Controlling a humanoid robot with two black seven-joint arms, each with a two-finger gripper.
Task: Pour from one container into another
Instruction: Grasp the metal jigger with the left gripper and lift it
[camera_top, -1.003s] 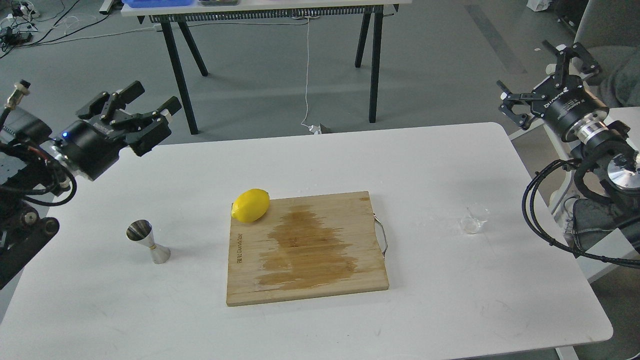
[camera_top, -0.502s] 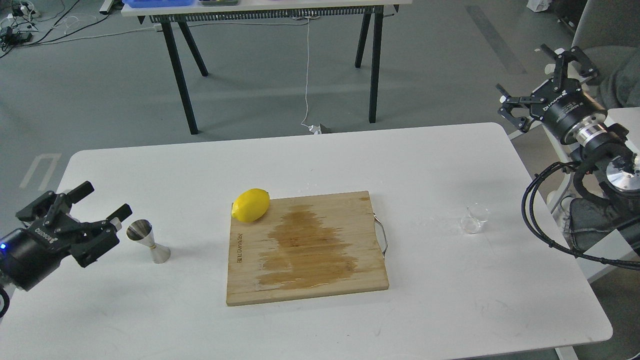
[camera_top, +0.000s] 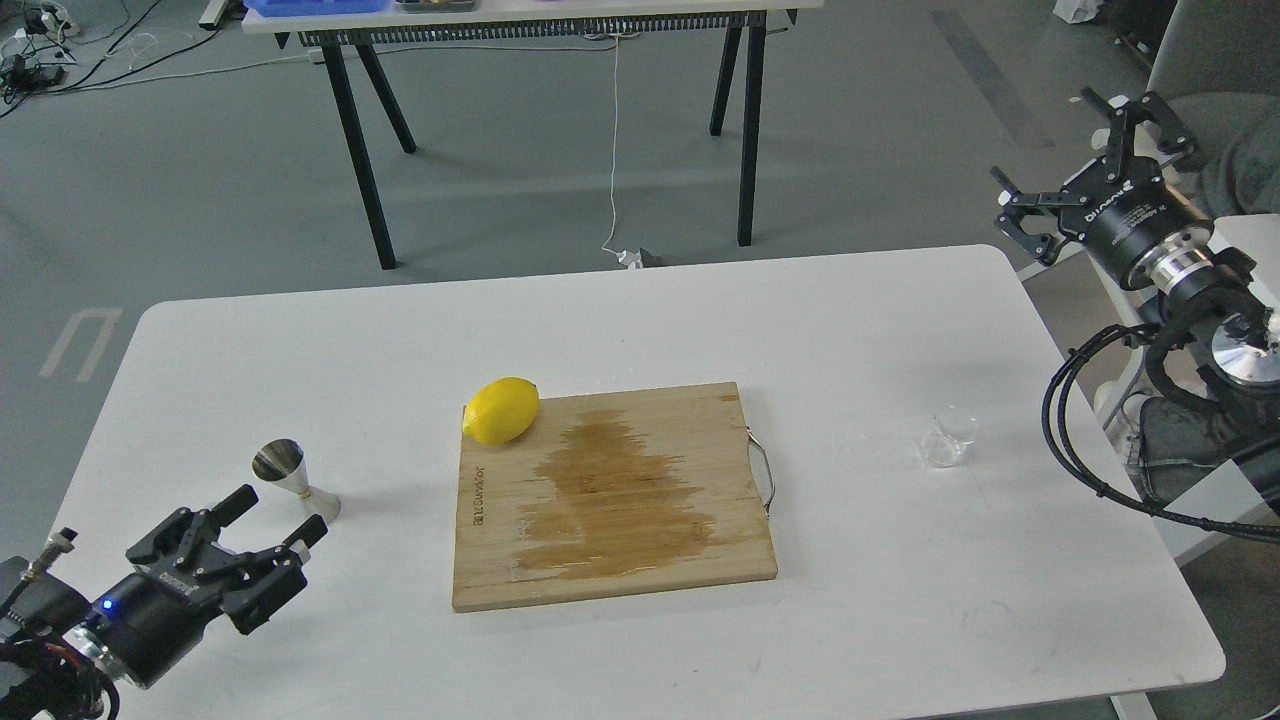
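The steel jigger (camera_top: 293, 481) stands upright on the white table (camera_top: 860, 320) at the left, large cone up. The small clear glass cup (camera_top: 948, 437) stands upright at the right side of the table. My left gripper (camera_top: 275, 514) hovers low at the front left, open and empty, its fingertips just in front of the jigger's base. Beyond the table's right edge, my right gripper (camera_top: 1085, 145) is raised, open and empty, well behind and to the right of the cup.
A wooden cutting board (camera_top: 612, 495) with a dark wet stain and a metal handle lies at the table's middle. A yellow lemon (camera_top: 501, 410) rests at its back left corner. Another table's black legs (camera_top: 362, 150) stand on the floor behind.
My left arm has swung down from high at the back left to the front left, ending close in front of the jigger. The right gripper barely shifted. Jigger and cup stayed put.
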